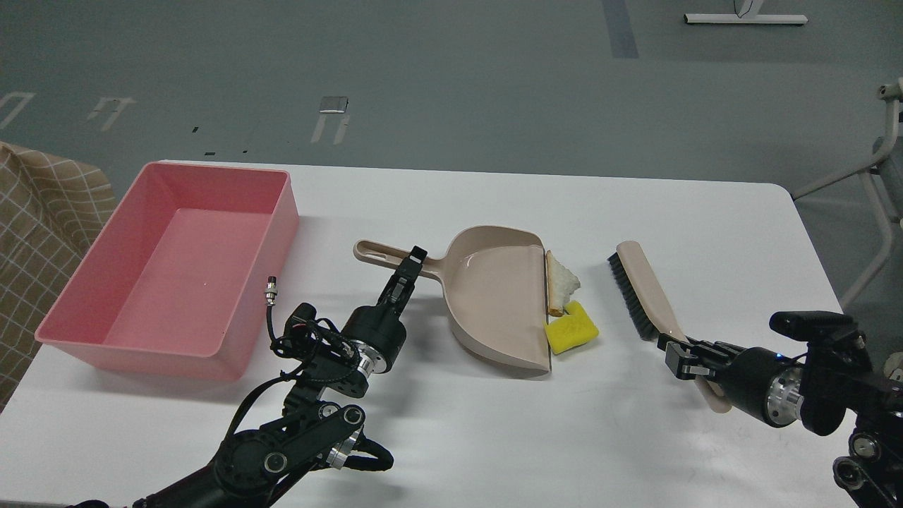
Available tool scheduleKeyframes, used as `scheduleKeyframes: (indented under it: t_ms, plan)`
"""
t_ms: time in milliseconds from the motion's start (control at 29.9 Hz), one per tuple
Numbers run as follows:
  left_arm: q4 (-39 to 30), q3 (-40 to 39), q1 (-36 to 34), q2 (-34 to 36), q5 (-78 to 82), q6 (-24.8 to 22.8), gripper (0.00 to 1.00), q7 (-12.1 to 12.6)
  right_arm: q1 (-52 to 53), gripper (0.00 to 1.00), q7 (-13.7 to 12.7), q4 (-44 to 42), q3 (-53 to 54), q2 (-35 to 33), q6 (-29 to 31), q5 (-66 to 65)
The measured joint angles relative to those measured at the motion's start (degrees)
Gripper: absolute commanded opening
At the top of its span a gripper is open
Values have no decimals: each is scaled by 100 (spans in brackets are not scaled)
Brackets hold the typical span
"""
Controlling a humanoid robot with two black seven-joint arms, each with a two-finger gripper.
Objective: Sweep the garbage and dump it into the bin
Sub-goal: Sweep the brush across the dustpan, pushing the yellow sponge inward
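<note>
A white bread wedge with brown crust (562,282) and a yellow spongy chunk (571,328) lie on the table at the open mouth of a beige dustpan (497,296). My left gripper (411,262) is shut on the dustpan's handle. My right gripper (679,358) is shut on the handle of a beige brush with black bristles (638,288), which stands a short way right of the scraps. The pink bin (169,268) sits empty at the table's left.
The white table (494,437) ends at the right near a grey chair frame (871,197). A checked beige cloth (35,233) is beside the bin at the left edge. A loose cable plug (269,289) sticks up from my left arm.
</note>
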Motion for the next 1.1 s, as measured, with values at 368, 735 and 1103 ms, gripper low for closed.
scheduleKeyframes:
  t_ms: [368,735,1103]
  plan:
    - [0,0,-5,24,0,0,25,0,41,13,-210,9,-28,318,2,-1]
    - [0,0,36,32,0,0,25,0,50,13,-476,49,-292,782,0,0]
    - [-40,0,47,26,17,0,25,-5,352,15,-762,214,-316,1319,2,-1]
